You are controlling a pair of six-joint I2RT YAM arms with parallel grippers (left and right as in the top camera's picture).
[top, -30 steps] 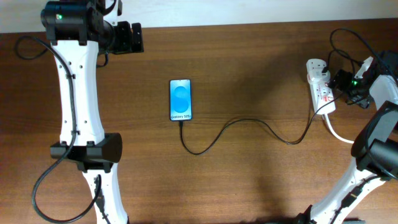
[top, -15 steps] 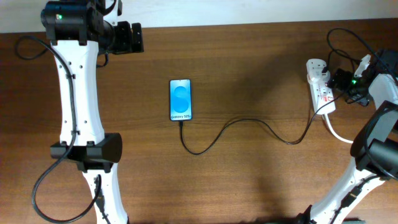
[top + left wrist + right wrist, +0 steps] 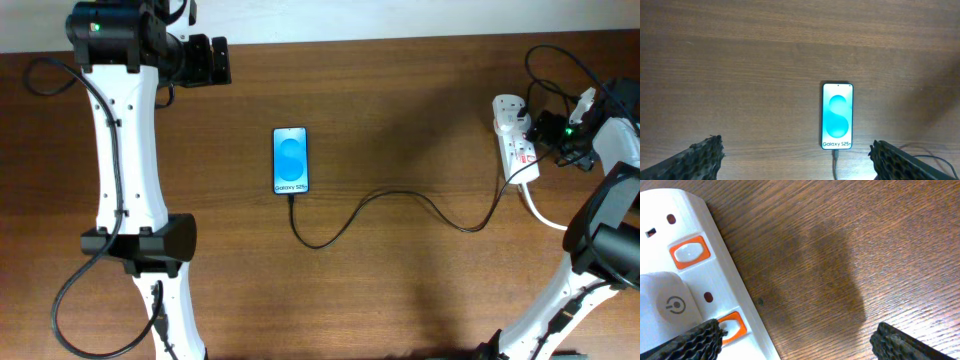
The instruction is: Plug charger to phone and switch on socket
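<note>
My left claw (image 3: 797, 152): fingers (image 3: 700, 157) spread wide, holding nothing; it sits in the upper left of the overhead frame.

Phone (image 3: 291, 160): flat on the table (image 3: 400, 90), centre-left, screen lit blue.

Charger (image 3: 400, 200): tip in the phone's bottom edge. The cable loops down, then runs right to the socket (image 3: 517, 140) near the right edge.

My right claw (image 3: 547, 130): just beside the socket, jaws apart and empty. In the wrist view one fingertip (image 3: 695, 340) overlaps the socket's edge beside an orange-red switch (image 3: 732, 325). Contact: cannot tell.

A white plug (image 3: 662, 305) sits in the socket.
</note>
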